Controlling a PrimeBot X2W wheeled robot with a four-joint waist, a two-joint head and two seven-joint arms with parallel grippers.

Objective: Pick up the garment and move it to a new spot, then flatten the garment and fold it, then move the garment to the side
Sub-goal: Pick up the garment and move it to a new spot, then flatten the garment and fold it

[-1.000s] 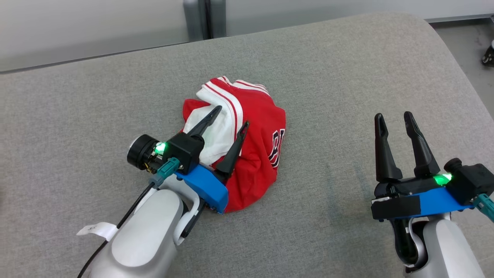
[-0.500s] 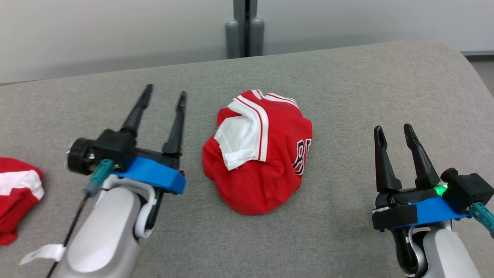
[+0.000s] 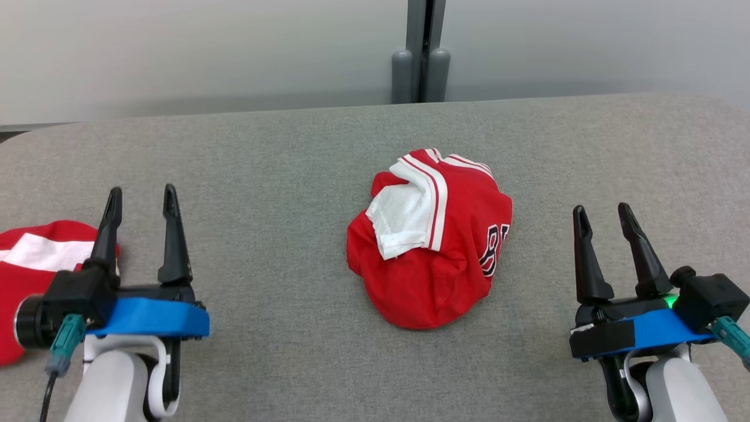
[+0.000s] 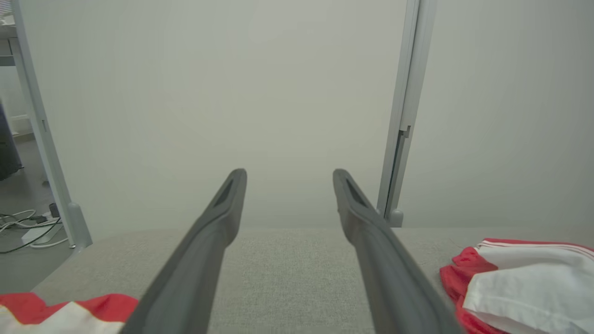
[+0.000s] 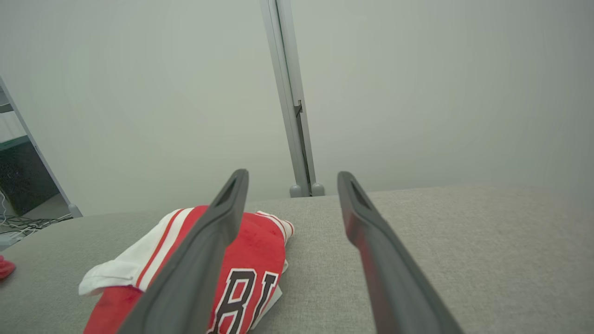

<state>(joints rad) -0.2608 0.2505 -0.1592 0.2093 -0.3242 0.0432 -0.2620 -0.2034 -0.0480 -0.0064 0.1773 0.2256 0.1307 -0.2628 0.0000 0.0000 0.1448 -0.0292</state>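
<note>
The crumpled red jersey (image 3: pixel 430 258) lies in the middle of the grey padded surface (image 3: pixel 263 176). The left gripper (image 3: pixel 142 189) and right gripper (image 3: pixel 602 207) stand wide and empty. Flattening seems next: each must seize an edge.

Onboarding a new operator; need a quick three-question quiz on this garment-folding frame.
1. True or false: the left end effector is shut on the crumpled red garment.
2. Where is the second red-and-white garment? A) beside the left end effector, at the head view's left edge B) held in the air C) on top of the crumpled one.
3. Which end effectors are open?
Key: 1 false: it stands open, apart from the garment. 2 A. 3 both, left and right end effector.
</note>
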